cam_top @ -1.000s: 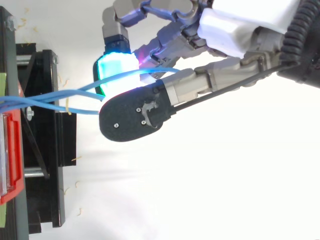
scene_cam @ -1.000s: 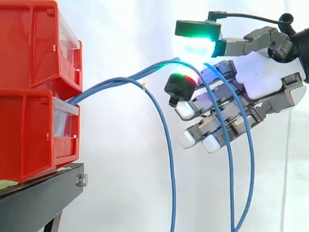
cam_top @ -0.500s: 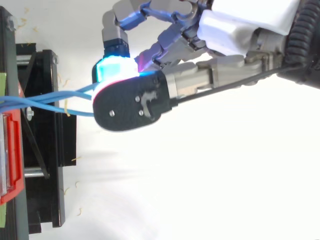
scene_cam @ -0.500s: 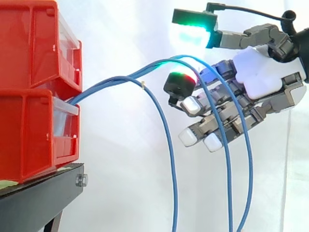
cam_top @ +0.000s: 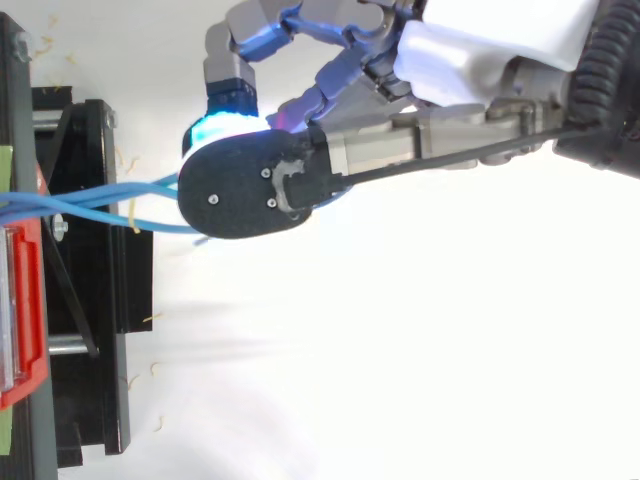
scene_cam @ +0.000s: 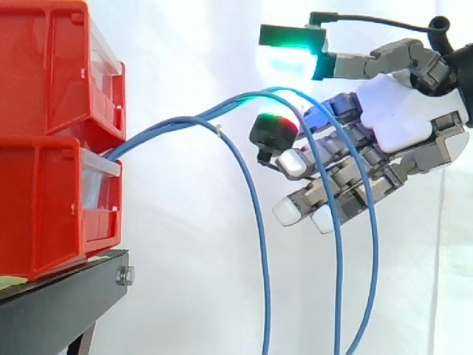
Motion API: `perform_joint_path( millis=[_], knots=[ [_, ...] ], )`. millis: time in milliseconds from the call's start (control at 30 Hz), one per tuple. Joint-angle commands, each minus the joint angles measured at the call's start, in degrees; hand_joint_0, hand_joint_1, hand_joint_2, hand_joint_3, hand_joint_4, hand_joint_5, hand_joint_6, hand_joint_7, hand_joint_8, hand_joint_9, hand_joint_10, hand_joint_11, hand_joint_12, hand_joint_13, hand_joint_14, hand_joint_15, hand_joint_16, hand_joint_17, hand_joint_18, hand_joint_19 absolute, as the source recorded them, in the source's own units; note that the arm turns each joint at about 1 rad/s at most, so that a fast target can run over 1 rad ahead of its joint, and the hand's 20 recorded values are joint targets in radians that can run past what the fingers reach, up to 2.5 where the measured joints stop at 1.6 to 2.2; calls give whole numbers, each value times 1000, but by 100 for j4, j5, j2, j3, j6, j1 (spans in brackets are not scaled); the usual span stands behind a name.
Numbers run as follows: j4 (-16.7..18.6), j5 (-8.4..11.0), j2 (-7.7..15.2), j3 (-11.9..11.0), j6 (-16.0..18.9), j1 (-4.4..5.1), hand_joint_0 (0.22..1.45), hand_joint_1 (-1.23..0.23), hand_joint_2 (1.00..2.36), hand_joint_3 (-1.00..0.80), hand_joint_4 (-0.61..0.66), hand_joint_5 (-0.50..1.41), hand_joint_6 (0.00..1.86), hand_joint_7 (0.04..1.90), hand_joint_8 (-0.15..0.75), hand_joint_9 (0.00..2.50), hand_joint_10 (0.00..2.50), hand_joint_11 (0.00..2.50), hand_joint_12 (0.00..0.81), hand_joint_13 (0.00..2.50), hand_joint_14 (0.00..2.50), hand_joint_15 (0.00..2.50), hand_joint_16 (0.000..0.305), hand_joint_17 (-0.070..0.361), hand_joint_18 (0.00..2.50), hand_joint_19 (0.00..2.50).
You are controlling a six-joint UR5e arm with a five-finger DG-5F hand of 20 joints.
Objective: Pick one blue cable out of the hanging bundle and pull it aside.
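Three blue cables [scene_cam: 185, 118] leave the gap between the red bins, arch to the right and hang down. One [scene_cam: 260, 222] drops left of my hand; the other two [scene_cam: 337, 244] fall across the front of its straight fingers. My hand [scene_cam: 399, 118] reaches in from the right. Its thumb pad [scene_cam: 290, 59] glows green just above the top of the arch, and a finger pad [scene_cam: 275, 127] glowing green and red sits just below it. The cables run between them with a gap, unclamped. From above, the thumb's black back [cam_top: 245, 190] covers the cables' [cam_top: 110, 195] right end.
Two red bins [scene_cam: 52, 74] are stacked at the left on a black stand [scene_cam: 59, 303]. A white curtain hangs behind. From above, the stand [cam_top: 90, 300] and a bin edge [cam_top: 20, 310] line the left side; white floor lies below my hand.
The thumb has lifted slightly off the cable arch and slid left, toward the bins. The two hanging cables in front of the fingers have shifted left.
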State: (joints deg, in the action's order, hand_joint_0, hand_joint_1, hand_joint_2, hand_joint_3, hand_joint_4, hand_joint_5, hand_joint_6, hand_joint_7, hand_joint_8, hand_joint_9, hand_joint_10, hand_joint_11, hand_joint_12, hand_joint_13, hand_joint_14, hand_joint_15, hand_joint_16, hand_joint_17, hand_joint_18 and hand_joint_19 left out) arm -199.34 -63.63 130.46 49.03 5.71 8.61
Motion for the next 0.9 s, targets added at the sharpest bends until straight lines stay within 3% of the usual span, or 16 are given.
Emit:
perform_joint_path(
  millis=[0,300,400,467,500,533,667,733,867],
  knots=[
    [0,0,6,1,0,0,583,-651,1010,-359,24,-115,797,1354,257,942,17,544,414,591,18,440,53,119,520,588],
    [0,0,-3,-8,0,0,565,-731,1022,-76,55,-118,811,1498,281,957,20,582,425,610,18,448,55,125,549,564],
    [0,0,6,1,0,0,575,-764,1022,-27,48,-132,849,1452,284,978,19,599,433,631,18,462,57,129,566,556],
    [0,0,-3,1,0,0,574,-763,1021,-70,60,-137,855,1424,279,983,21,612,432,630,18,461,57,128,563,566],
    [0,0,-3,1,0,0,517,-735,1007,-398,52,-138,856,1391,273,985,18,614,426,620,18,464,56,126,548,579],
    [0,0,-3,1,0,-9,506,-712,1003,-459,46,-137,855,1371,278,988,21,607,431,619,18,462,57,128,551,576],
    [0,0,-3,1,-9,0,456,-554,1000,-500,36,-130,837,1239,291,992,16,560,456,626,17,444,61,138,581,565],
    [0,0,6,1,-18,0,462,-491,1000,-500,42,-124,817,1302,291,986,16,546,456,624,18,448,61,138,575,576],
    [0,0,-3,1,-18,0,531,-534,1000,-500,72,-121,825,1410,287,1032,20,590,431,632,20,454,56,127,562,594]
  ],
)
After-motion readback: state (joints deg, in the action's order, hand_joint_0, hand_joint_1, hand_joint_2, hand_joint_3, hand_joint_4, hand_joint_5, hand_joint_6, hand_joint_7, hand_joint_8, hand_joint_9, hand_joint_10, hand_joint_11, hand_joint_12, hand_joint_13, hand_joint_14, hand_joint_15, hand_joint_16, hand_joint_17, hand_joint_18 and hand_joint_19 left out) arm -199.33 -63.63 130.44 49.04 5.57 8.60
